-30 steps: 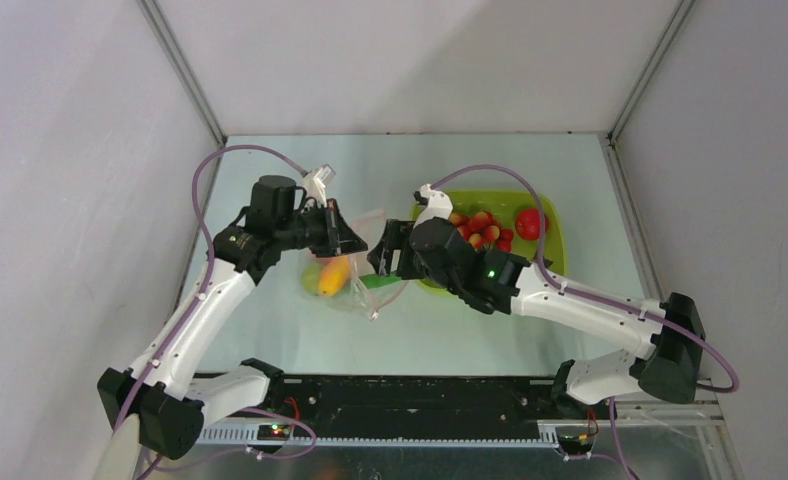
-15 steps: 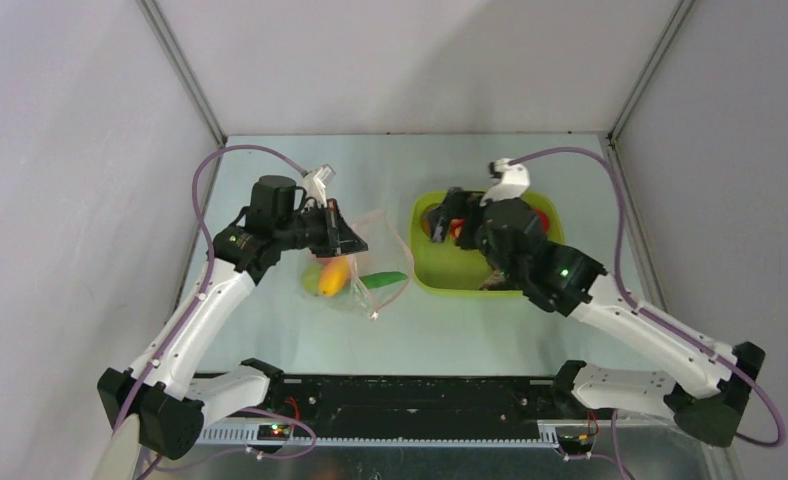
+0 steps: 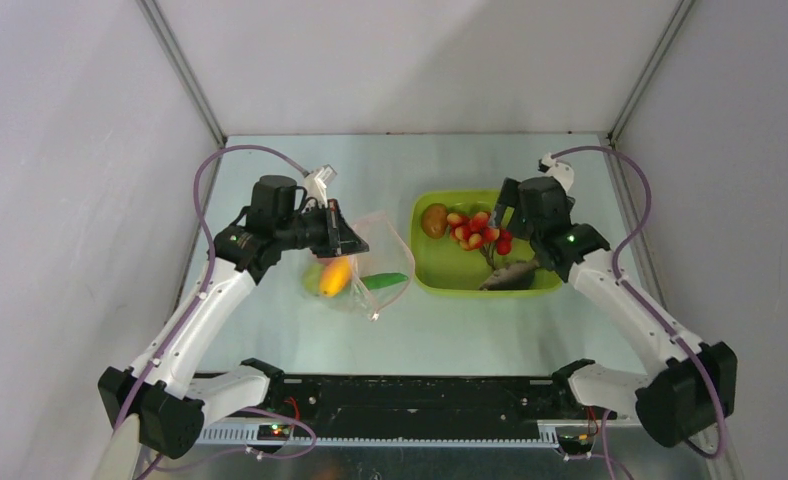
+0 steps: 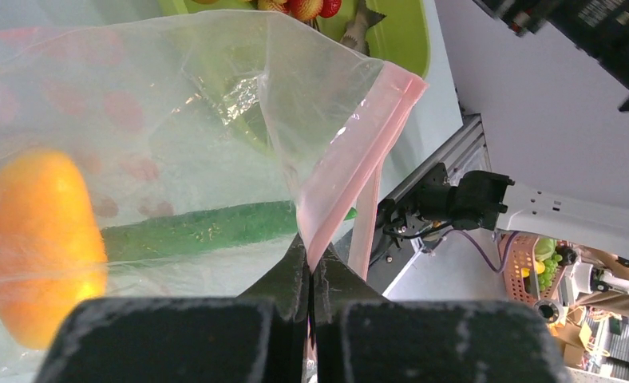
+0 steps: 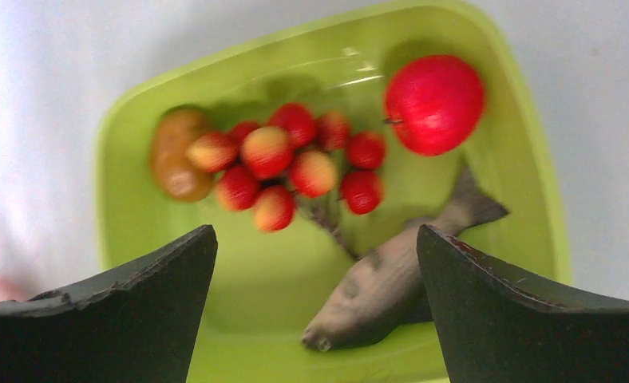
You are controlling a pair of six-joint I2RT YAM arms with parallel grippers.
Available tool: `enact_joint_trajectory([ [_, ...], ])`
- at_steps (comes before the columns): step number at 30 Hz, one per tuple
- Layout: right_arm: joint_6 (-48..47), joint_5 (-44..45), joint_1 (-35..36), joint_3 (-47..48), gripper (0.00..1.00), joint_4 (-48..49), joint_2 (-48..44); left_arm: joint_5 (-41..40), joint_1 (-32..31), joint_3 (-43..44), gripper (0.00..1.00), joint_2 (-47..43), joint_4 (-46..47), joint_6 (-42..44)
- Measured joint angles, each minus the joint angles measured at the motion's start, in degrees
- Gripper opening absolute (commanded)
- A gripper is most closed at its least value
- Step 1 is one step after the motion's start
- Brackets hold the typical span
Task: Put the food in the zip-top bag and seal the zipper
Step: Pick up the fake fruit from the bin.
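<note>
The clear zip-top bag (image 3: 378, 262) lies left of centre, its mouth lifted. My left gripper (image 3: 346, 238) is shut on the pinkish-red zipper (image 4: 359, 152) at the bag's mouth edge (image 4: 311, 267). Inside the bag (image 4: 176, 104) lie an orange-yellow piece (image 3: 334, 276) (image 4: 44, 239) and the long green pod (image 3: 383, 281) (image 4: 191, 231). My right gripper (image 3: 508, 210) (image 5: 315, 239) is open and empty above the lime-green tub (image 3: 422, 278). In the tub (image 5: 112, 199) are a brown kiwi (image 5: 176, 152), a bunch of round red-yellow fruits on a twig, the red apple (image 5: 435, 102) and a dark fish-shaped piece (image 5: 391, 279).
The tub stands right of the bag, a small gap between them. Grey walls close the table at the back and both sides. The black rail with the arm bases (image 3: 420, 400) runs along the near edge.
My right gripper has swung from the bag's mouth rightward to above the tub, open. The green pod stays in the bag. My left gripper has held still.
</note>
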Motion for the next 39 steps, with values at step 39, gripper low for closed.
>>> enact_joint_trajectory([
  [39, 19.39, 11.61, -12.63, 0.96, 0.99, 10.62, 30.86, 0.94, 0.0, 0.0, 0.0, 0.15, -0.02, 0.02],
])
